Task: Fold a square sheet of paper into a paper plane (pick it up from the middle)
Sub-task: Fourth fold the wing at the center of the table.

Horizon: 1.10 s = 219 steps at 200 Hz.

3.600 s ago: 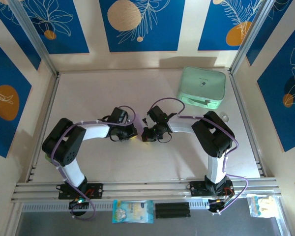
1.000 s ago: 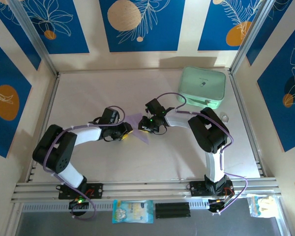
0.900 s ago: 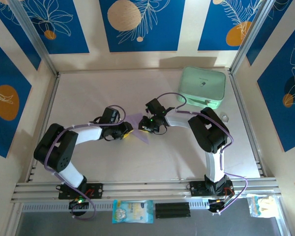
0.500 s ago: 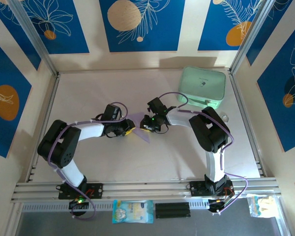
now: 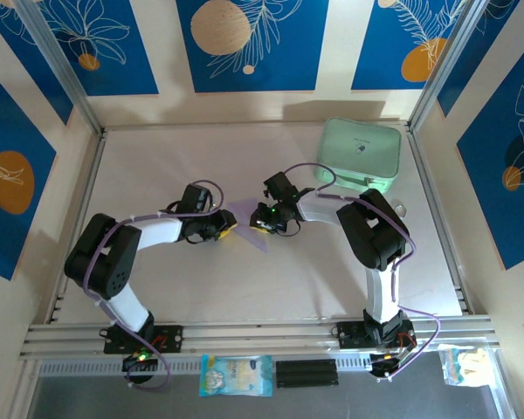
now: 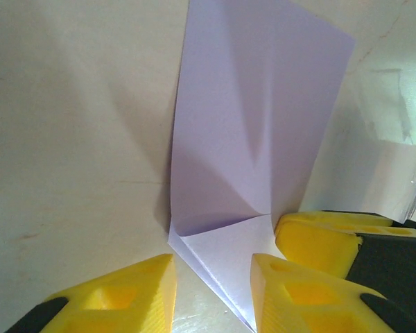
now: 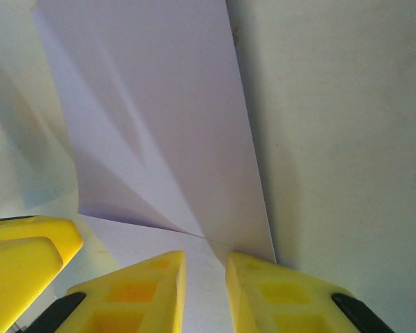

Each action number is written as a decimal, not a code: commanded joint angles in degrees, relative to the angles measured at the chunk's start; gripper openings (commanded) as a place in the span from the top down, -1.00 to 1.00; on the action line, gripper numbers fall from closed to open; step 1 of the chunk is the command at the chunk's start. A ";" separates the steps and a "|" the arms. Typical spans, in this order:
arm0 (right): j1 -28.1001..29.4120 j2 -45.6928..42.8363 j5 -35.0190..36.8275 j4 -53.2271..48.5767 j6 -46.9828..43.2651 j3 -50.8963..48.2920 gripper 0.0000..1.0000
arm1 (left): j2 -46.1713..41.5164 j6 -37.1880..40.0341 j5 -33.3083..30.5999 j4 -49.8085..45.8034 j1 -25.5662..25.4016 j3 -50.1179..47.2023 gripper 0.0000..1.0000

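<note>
A pale table [image 5: 157,279] seen from above, walled by blue panels printed with leaf patterns. Two white and black arms reach in from the near edge, the left arm [image 5: 148,234] and the right arm [image 5: 367,227], bending towards each other at the middle of the table. A mint-green case [image 5: 359,155] with rounded corners lies at the far right, well apart from both grippers.

The sheet of paper [image 5: 244,214] sits at the table's centre, between the two grippers. From above it is a small pale lilac pointed shape.

The wrist cameras show its form. In the left wrist view, the sheet of paper [image 6: 256,118] is part folded: one large panel stands up off the table, with a soft diagonal crease shadowed across it, and a smaller flap lies flat below. The right wrist view gives the other side of the paper [image 7: 159,125], with creases meeting at a point near the fingers.

The left gripper [image 6: 211,277] has its yellow fingers set fairly wide, the flat flap lying between them. The right gripper [image 7: 204,267] has only a narrow gap, with the paper's lower edge running into it.
</note>
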 commanded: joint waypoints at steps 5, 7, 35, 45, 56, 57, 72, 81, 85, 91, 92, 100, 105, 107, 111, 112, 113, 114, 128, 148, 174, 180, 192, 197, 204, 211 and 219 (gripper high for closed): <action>-0.73 2.34 1.16 -3.21 0.33 -0.76 0.50 | 1.40 -0.23 1.32 0.68 0.31 1.42 0.31; -0.78 2.33 1.16 -3.19 0.39 -0.72 0.50 | 1.51 -0.23 1.36 0.65 0.32 1.51 0.31; -0.87 2.46 0.92 -3.34 0.10 -0.67 0.50 | 2.32 -0.39 2.23 1.54 0.33 1.76 0.31; -0.96 2.47 0.89 -3.41 0.01 -0.64 0.50 | 2.67 -0.54 2.48 1.61 0.32 1.92 0.32; -1.03 2.46 0.72 -3.32 0.00 -0.62 0.52 | 3.05 -0.58 3.24 2.30 0.32 2.07 0.37; -1.04 2.43 0.72 -3.32 0.00 -0.67 0.52 | 3.06 -0.62 3.29 2.36 0.32 2.08 0.37; -1.04 2.49 0.65 -3.28 -0.09 -0.75 0.55 | 3.43 -0.91 4.33 3.38 0.32 2.20 0.41; -1.04 2.54 0.63 -3.23 -0.08 -0.75 0.55 | 3.51 -0.85 4.78 3.79 0.29 2.43 0.44; -1.01 2.52 0.62 -3.23 -0.12 -0.64 0.55 | 3.53 -0.87 4.98 3.87 0.34 2.59 0.44; -1.05 2.53 0.55 -3.23 -0.07 -0.65 0.55 | 3.61 -0.80 5.09 3.92 0.32 2.75 0.44; -1.01 2.56 0.59 -3.28 -0.12 -0.63 0.55 | 3.60 -0.78 5.09 3.92 0.32 2.73 0.45; -1.03 2.63 0.63 -3.26 -0.16 -0.62 0.55 | 3.60 -0.63 5.35 3.95 0.32 2.97 0.45; -1.05 2.59 0.56 -3.23 -0.17 -0.68 0.55 | 3.67 -0.59 5.51 4.01 0.32 3.06 0.45; -1.05 2.59 0.59 -3.23 -0.17 -0.64 0.55 | 3.75 -0.65 5.53 4.01 0.32 3.06 0.45; -1.07 2.59 0.59 -3.23 -0.15 -0.63 0.55 | 3.72 -0.59 5.57 4.07 0.32 3.14 0.45; -1.10 2.59 0.56 -3.19 -0.12 -0.58 0.55 | 3.75 -0.63 5.60 4.09 0.32 3.15 0.45; -1.08 2.59 0.55 -3.17 -0.19 -0.65 0.55 | 3.76 -0.61 5.61 4.09 0.32 3.15 0.45; -1.07 2.59 0.55 -3.25 -0.18 -0.59 0.55 | 3.72 -0.59 5.66 4.09 0.32 3.15 0.45; -1.14 2.62 0.69 -3.17 -0.17 -0.62 0.56 | 3.80 -0.49 6.26 4.58 0.32 3.15 0.45; -1.21 2.50 0.58 -3.02 -0.22 -0.62 0.56 | 3.87 -0.24 7.06 5.47 0.32 2.93 0.46; -1.46 2.24 0.30 -2.57 -0.38 -0.85 0.56 | 3.82 -0.58 7.22 7.16 0.32 1.86 0.46; -1.49 2.26 0.20 -2.53 -0.46 -0.85 0.56 | 3.86 -0.67 7.20 7.41 0.38 1.76 0.46; -1.67 2.21 -0.02 -2.53 -0.52 -0.80 0.56 | 4.08 -0.80 7.07 7.47 0.34 1.74 0.45; -1.67 2.22 0.01 -2.53 -0.53 -0.80 0.56 | 4.10 -0.89 6.93 7.12 0.41 1.82 0.44; -1.67 2.20 0.01 -2.61 -0.61 -0.84 0.56 | 4.21 -1.02 6.35 6.46 0.41 1.92 0.42; -1.74 2.21 0.01 -2.63 -0.61 -0.80 0.56 | 4.34 -1.12 6.10 6.45 0.40 1.85 0.41; -1.75 2.07 0.04 -2.62 -0.63 -0.93 0.56 | 4.47 -1.19 5.92 6.42 0.49 1.91 0.41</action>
